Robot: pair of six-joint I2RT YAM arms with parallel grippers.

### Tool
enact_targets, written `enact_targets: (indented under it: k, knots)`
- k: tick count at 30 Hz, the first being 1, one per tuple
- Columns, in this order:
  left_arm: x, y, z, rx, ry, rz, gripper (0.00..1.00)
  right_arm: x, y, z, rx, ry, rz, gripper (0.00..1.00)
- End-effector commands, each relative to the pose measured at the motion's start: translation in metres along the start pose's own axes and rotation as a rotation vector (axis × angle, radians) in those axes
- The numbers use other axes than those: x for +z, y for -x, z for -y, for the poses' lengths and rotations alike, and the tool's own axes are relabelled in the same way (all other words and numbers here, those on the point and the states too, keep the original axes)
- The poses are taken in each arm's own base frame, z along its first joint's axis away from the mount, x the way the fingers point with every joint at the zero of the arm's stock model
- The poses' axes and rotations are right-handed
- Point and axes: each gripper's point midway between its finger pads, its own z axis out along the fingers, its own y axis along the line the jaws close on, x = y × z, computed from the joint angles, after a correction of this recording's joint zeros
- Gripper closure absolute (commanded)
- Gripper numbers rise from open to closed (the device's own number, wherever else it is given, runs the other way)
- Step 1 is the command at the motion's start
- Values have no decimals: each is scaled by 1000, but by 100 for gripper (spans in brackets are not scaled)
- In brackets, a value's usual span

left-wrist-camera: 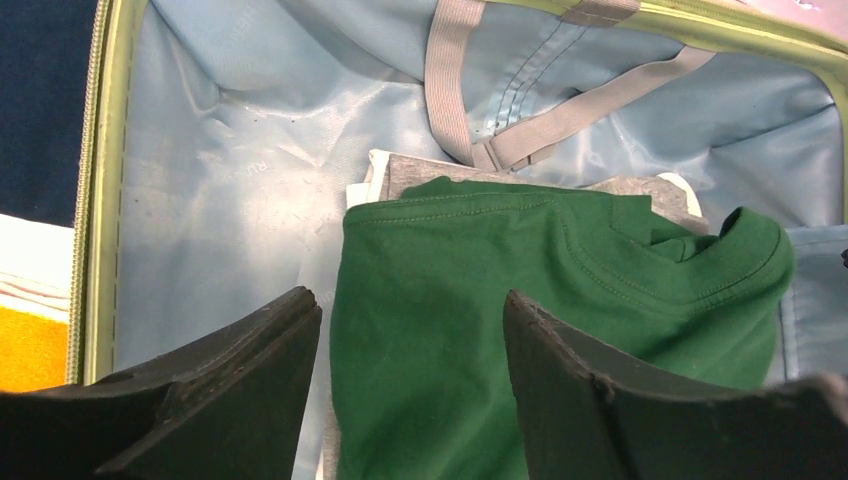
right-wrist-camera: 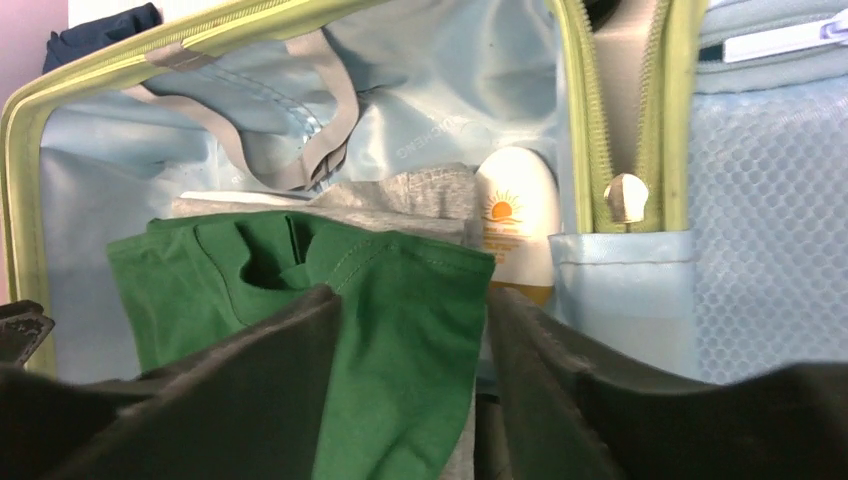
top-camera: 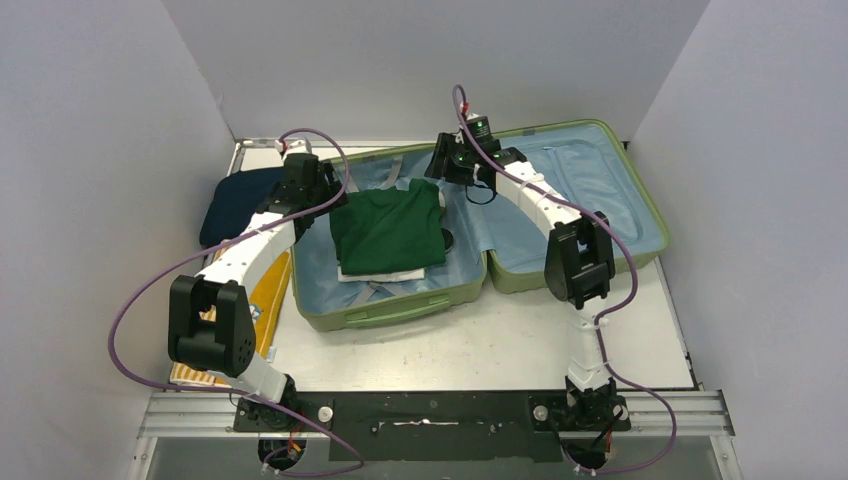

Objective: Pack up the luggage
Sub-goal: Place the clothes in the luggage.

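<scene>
The luggage (top-camera: pixel 400 312) lies open on the surface (top-camera: pixel 450 350), with a green shirt (top-camera: pixel 388 232) folded inside its left half. Its shell looks stiff and bulky, so we would take hold at its rim. Our left tool (left-wrist-camera: pixel 410 315) and right tool (right-wrist-camera: pixel 412 300) both gape empty above the shirt.
</scene>
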Motion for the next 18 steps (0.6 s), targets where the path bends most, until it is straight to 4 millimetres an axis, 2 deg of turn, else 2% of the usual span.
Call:
enact_targets:
  k: [1,6,11,14,18]
  knots:
    - [-6,16,9,-6,-37,33,33,-19,28,-16,-35,33,84,39]
    - [2,13,7,-5,-28,4,30,-61,52,-43,-69,86,182,34]
    - [25,-6,3,-3,-1,-82,32,-93,30,-69,-117,160,191,34]
    - [34,-11,4,-1,5,-100,34,-105,10,-77,-144,182,168,35]
    - [43,-11,8,1,0,-110,44,-120,-13,-82,-161,204,148,36]
